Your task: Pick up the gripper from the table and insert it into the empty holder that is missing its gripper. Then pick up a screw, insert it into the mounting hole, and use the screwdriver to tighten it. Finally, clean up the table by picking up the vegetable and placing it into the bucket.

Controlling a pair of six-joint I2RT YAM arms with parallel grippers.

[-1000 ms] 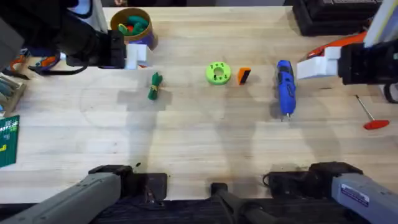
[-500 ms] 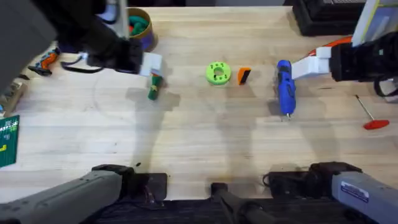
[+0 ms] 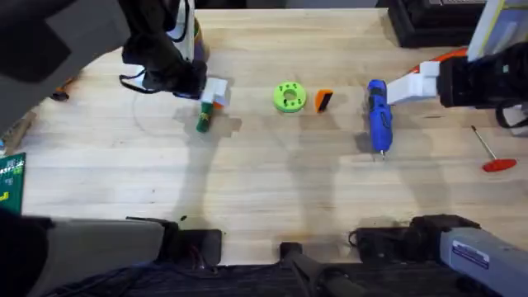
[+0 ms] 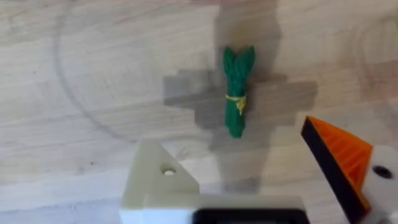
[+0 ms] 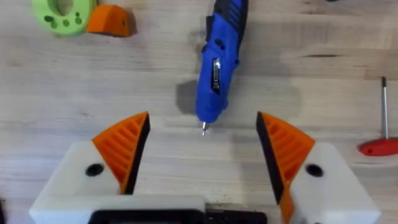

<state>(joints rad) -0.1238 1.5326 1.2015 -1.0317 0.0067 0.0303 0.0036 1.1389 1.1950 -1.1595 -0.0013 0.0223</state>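
Our left gripper (image 4: 249, 199), jaws apart, has swung down over the vegetable (image 4: 237, 91), so cleanup seems next.

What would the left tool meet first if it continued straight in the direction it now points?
Probably the vegetable: it lies directly ahead of the left tool, centred between the open fingers, with bare table around it. How far above it the tool hangs is unclear.
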